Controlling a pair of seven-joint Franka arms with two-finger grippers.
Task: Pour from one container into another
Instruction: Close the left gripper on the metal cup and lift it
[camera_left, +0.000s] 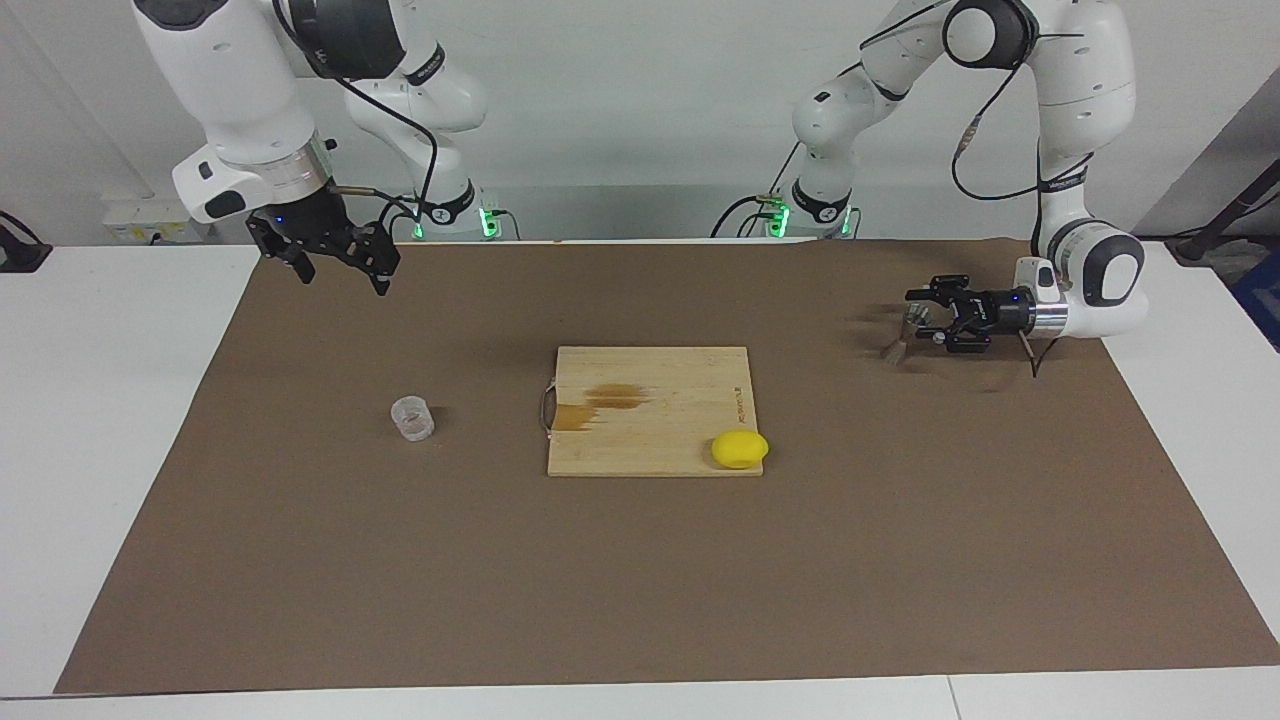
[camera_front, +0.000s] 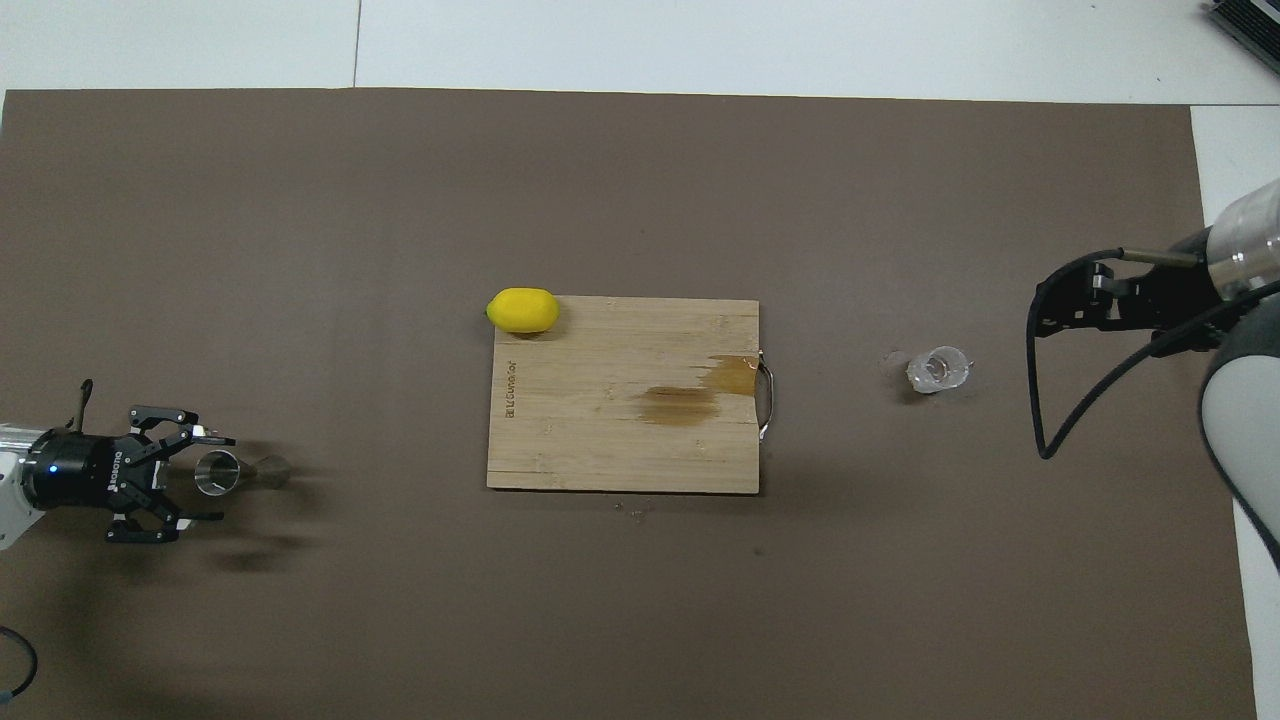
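The small clear cup (camera_left: 411, 418) (camera_front: 937, 369) stands on the brown mat toward the right arm's end. Toward the left arm's end stands the silver hourglass jigger (camera_left: 904, 335) (camera_front: 219, 473). My left gripper (camera_left: 921, 318) (camera_front: 211, 478) lies level, low over the mat, and is open. One finger sits on each side of the jigger's upper cone, and small gaps still show. My right gripper (camera_left: 343, 281) (camera_front: 1045, 310) hangs open and empty in the air over the mat at the right arm's end, apart from the cup, waiting.
A wooden cutting board (camera_left: 690, 375) (camera_front: 560, 440) with a wet brown stain lies mid-table. A yellow lemon (camera_left: 740, 449) (camera_front: 522, 310) rests at the board corner that is farther from the robots, toward the left arm's end. The brown mat (camera_left: 640, 580) covers most of the white table.
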